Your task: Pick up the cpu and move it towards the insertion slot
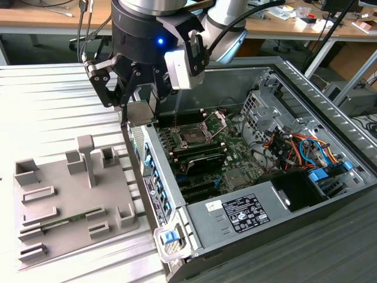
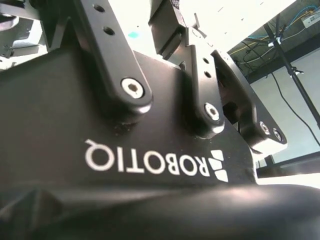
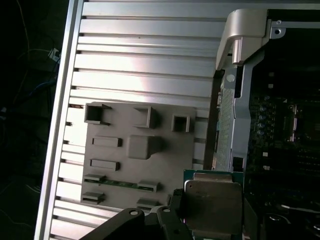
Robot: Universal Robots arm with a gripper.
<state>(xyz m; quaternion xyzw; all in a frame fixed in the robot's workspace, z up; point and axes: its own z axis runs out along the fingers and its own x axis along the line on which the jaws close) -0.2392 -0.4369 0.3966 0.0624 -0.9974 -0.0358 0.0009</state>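
Observation:
In the exterior view my gripper (image 1: 140, 108) hangs over the near-left wall of the open computer case, shut on the cpu (image 1: 141, 114). The cpu is a thin square chip with a pale metal top, held flat and clear of the surface. The first wrist view shows the cpu (image 3: 212, 204) between my black fingers (image 3: 172, 220), above the case's edge. The insertion slot (image 1: 191, 137) lies on the motherboard to the exterior view's right of the cpu. It has a dark square centre, and its hinged metal plate (image 1: 217, 120) stands raised behind it.
A grey fixture plate (image 1: 65, 230) (image 3: 165, 165) with raised blocks sits on the ribbed aluminium table (image 1: 53, 106), at the exterior view's left of the case. Inside the case are black memory slots (image 1: 203, 158), a power supply (image 1: 244, 213) and bundled cables (image 1: 294, 147).

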